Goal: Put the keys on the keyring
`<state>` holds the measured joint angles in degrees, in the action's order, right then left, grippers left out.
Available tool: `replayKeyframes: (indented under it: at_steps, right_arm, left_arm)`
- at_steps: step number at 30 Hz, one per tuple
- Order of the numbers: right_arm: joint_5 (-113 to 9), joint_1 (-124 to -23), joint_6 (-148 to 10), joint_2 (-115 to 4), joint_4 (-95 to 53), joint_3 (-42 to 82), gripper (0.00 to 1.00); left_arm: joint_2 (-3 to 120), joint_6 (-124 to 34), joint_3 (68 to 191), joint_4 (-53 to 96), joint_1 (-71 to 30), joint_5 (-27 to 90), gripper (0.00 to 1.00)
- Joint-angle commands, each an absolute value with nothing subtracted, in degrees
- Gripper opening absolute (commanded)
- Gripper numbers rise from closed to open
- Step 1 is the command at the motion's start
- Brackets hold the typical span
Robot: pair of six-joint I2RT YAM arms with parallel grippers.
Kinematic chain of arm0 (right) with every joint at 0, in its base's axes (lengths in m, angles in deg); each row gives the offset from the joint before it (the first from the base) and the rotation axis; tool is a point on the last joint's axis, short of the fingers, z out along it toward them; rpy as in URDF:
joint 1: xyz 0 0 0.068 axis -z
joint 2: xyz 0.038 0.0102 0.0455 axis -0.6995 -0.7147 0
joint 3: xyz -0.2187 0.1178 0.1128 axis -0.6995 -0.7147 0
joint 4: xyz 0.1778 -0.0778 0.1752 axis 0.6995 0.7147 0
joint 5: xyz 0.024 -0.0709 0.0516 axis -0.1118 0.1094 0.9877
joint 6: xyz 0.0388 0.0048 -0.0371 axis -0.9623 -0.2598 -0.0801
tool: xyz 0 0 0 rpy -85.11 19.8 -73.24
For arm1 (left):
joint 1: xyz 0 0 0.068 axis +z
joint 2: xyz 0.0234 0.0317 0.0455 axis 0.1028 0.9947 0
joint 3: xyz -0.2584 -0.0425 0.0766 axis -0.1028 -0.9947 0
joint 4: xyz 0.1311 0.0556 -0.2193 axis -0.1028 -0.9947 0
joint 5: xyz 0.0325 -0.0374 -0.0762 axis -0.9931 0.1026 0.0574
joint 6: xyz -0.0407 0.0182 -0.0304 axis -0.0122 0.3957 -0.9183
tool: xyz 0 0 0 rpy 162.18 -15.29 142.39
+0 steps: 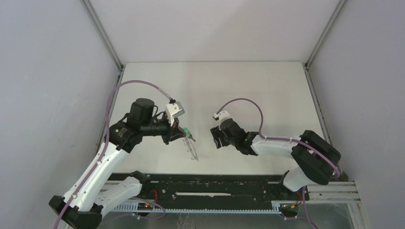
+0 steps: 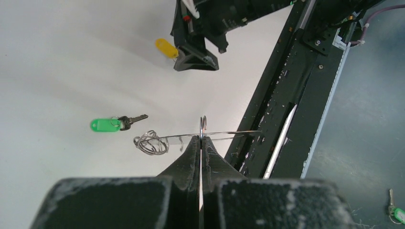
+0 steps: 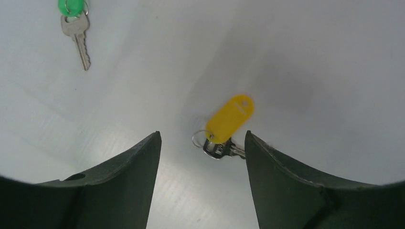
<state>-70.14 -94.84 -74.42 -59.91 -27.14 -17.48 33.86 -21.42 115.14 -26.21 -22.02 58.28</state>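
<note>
My left gripper (image 2: 201,138) is shut on the keyring (image 2: 229,133), a thin grey ring seen edge-on, with small wire loops (image 2: 150,143) at its left end. In the top view the keyring (image 1: 192,151) hangs from the left gripper (image 1: 183,136) above the table. The green-headed key (image 2: 107,125) lies on the table just past the ring. It also shows in the right wrist view, green key (image 3: 76,31) at top left. The yellow-headed key (image 3: 230,119) lies flat between the fingertips of my open right gripper (image 3: 202,134), its blade close to the right finger (image 3: 267,162). The yellow key is hidden in the top view.
A black slotted rail (image 1: 215,191) runs along the table's near edge. White walls with metal corner posts (image 1: 102,33) close in the table on three sides. Another small green-tagged key (image 2: 396,212) lies below the table edge at the far right of the left wrist view.
</note>
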Motion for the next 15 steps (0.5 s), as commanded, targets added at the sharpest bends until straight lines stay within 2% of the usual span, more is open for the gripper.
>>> replayKeyframes:
  at_steps: [1, 6, 12, 15]
  right_arm:
    - [-77.6, -97.3, -72.9, -62.9, -31.7, -13.8, 0.71]
    - [-77.4, -97.8, -72.6, -65.6, -32.8, -13.7, 0.64]
    - [-73.5, -96.6, -70.8, -66.9, -32.9, -13.7, 0.47]
    - [-72.2, -96.1, -70.5, -67.1, -32.8, -13.7, 0.45]
  left_arm:
    - [32.4, -21.7, 115.2, -24.8, -21.7, 60.2, 0.0]
    - [32.5, -21.9, 115.3, -24.4, -21.6, 60.0, 0.0]
    - [32.6, -22.8, 115.8, -24.3, -21.6, 60.2, 0.0]
    - [32.7, -23.0, 116.1, -24.3, -21.6, 60.0, 0.0]
